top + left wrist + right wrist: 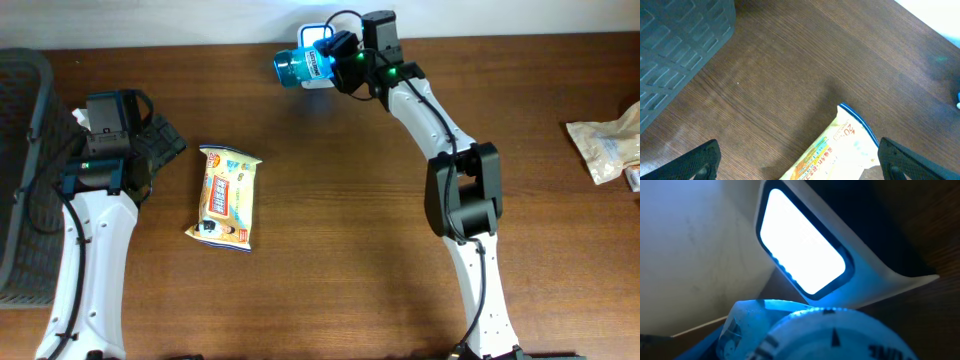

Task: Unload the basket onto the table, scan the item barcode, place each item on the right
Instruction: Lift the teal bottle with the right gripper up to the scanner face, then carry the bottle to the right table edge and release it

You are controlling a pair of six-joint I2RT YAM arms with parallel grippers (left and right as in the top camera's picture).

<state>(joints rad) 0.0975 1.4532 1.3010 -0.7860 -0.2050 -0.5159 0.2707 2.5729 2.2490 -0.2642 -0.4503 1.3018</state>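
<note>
At the frame's top centre, our half-closed right gripper (325, 60) holds a blue plastic bottle (293, 68) before the glowing white scanner window (802, 242), where a wrong turn of the bottle could spoil the read; our left gripper (800, 162) hangs wide open, empty.

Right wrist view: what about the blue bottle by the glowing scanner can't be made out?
Barcode on the blue plastic bottle: none shows. The right wrist view is blurred and washed by the glowing white scanner window; in the overhead view it is too small.
Bottle's body: cut off by the right wrist view's bottom edge.
</note>
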